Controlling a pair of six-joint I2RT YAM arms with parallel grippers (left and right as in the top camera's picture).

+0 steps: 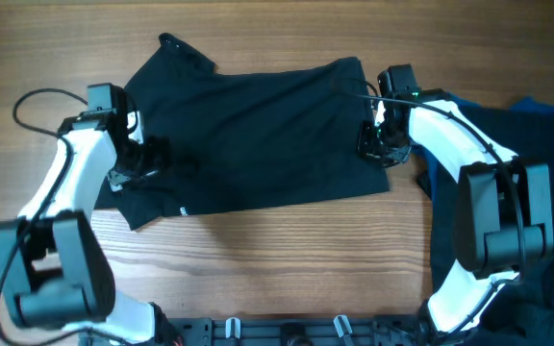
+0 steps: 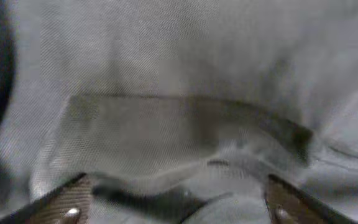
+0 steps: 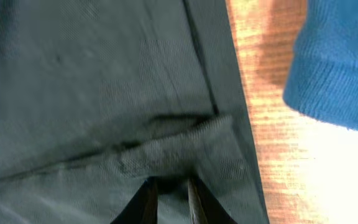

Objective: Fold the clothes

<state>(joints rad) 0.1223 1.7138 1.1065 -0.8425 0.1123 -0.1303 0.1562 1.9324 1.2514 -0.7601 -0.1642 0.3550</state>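
Note:
A black shirt (image 1: 258, 135) lies spread flat across the wooden table (image 1: 287, 259). Small white print (image 1: 180, 210) shows near its lower left edge. My left gripper (image 1: 152, 159) rests over the shirt's left side. In the left wrist view this gripper (image 2: 179, 208) stands open wide, with a ridge of fabric (image 2: 185, 124) just ahead of its fingers (image 2: 73, 202). My right gripper (image 1: 378, 144) is at the shirt's right edge. In the right wrist view its jaws (image 3: 173, 186) are nearly together, just over a small fold of the black cloth (image 3: 179, 140) close to the hem.
More clothes lie at the table's right side: a blue garment (image 3: 340, 62) just beyond the shirt's hem and a dark pile (image 1: 546, 125) behind my right arm. Bare wood (image 3: 260, 93) shows between the shirt and the blue garment. A cable (image 1: 37, 101) loops at the far left.

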